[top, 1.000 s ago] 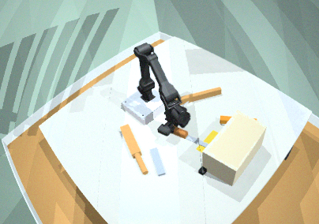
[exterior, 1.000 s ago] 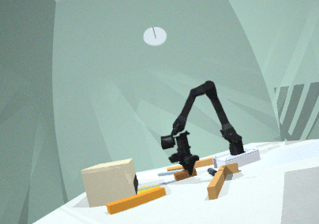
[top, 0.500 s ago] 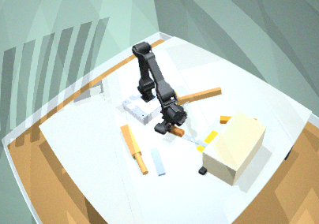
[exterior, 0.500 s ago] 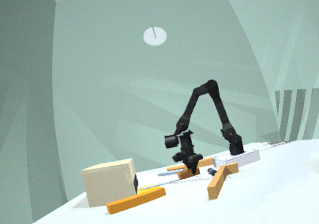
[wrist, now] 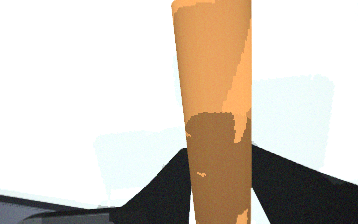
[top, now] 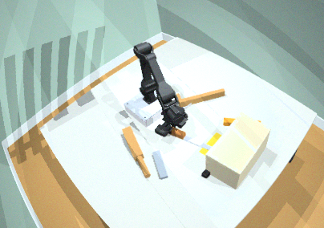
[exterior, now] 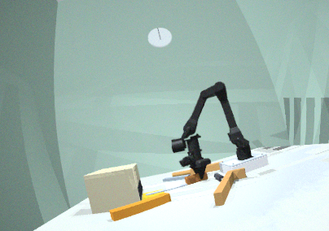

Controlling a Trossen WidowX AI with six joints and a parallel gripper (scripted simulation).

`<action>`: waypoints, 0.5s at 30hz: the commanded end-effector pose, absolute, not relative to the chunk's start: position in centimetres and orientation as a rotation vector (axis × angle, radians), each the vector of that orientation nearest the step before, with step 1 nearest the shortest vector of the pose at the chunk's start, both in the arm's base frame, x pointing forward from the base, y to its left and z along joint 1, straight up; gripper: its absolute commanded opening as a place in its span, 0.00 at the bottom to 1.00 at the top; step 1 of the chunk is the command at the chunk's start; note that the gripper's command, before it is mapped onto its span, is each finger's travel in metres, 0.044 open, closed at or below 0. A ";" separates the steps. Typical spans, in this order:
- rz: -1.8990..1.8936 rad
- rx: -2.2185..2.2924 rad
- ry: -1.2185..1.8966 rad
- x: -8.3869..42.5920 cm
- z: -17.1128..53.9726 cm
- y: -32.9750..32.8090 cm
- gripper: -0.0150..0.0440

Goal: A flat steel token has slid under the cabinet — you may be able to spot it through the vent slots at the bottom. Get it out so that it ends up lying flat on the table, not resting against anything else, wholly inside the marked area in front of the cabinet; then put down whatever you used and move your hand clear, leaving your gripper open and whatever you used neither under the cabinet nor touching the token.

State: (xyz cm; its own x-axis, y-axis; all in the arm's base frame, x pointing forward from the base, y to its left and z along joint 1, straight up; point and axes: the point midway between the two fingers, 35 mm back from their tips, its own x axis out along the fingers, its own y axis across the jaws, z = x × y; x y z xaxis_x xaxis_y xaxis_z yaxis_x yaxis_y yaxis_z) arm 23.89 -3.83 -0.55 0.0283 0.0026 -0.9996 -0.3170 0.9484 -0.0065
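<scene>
My gripper (top: 171,132) (exterior: 200,175) (wrist: 214,152) is shut on the round orange-brown handle of a tool (top: 178,133) (exterior: 192,180) (wrist: 215,75), low over the table. The tool's thin pale blade reaches toward the cream cabinet (top: 236,150) (exterior: 111,189). It crosses over the yellow marked area (top: 213,140) (exterior: 155,195) at the cabinet's front. Whether its tip is under the cabinet I cannot tell. The steel token is not visible in any view, and the vent slots cannot be made out.
An orange bar (top: 228,121) (exterior: 140,207) lies beside the cabinet. An angled wooden piece (top: 202,97) (exterior: 224,189) lies near the arm's base. A wooden paddle-like piece (top: 132,142) and a grey-blue bar (top: 159,164) lie on the other side. A small black block (top: 205,173) is by the cabinet's corner.
</scene>
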 end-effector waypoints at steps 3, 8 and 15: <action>0.277 -0.282 1.525 24.0 -0.5 -4.1 0.25; 0.301 -0.307 1.522 24.0 -0.4 -4.3 0.25; 0.335 -0.342 1.518 24.1 -0.4 -4.6 0.25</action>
